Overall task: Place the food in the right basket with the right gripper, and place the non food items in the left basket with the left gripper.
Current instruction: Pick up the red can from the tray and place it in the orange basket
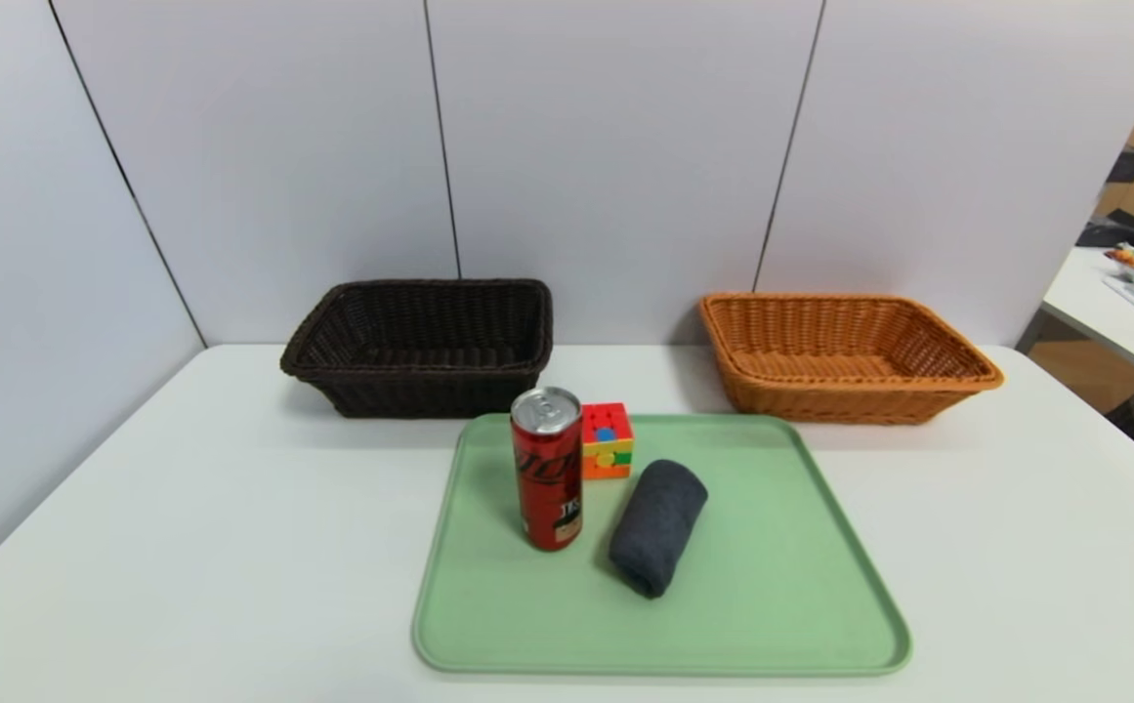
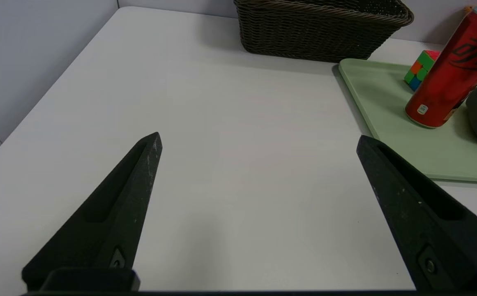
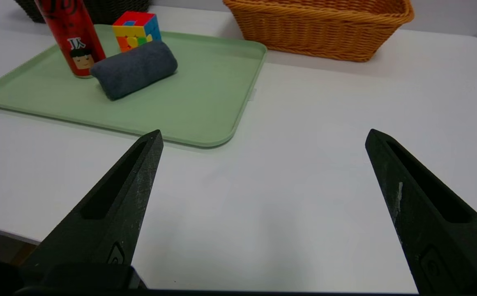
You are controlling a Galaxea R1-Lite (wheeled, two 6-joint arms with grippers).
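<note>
Left gripper (image 2: 259, 139): jaws released, two tapered black fingers (image 2: 139, 172) spread wide, holding nothing, poised low over bare white bench (image 2: 222, 164) on the tray's left side. Right gripper (image 3: 263, 135): jaws likewise released and empty, poised over the bench off the tray's right near corner. Neither arm appears in the head view.

One pale green tray (image 1: 772, 605), smooth, rounded corners, raised rim, carries three items. One tall red drink can (image 1: 547, 481), cylindrical, metal top, stands upright at the tray's left. One multicoloured puzzle cube (image 1: 608, 440) sits just behind it, near the tray's far edge. One dark grey rolled cloth (image 1: 657, 525), soft and cylindrical, lies on its side just right of the can.

Two woven wicker baskets, rectangular with flared walls, stand beyond the tray: a dark brown basket (image 1: 420, 386) on the left, an orange basket (image 1: 840, 391) on the right, well apart.
</note>
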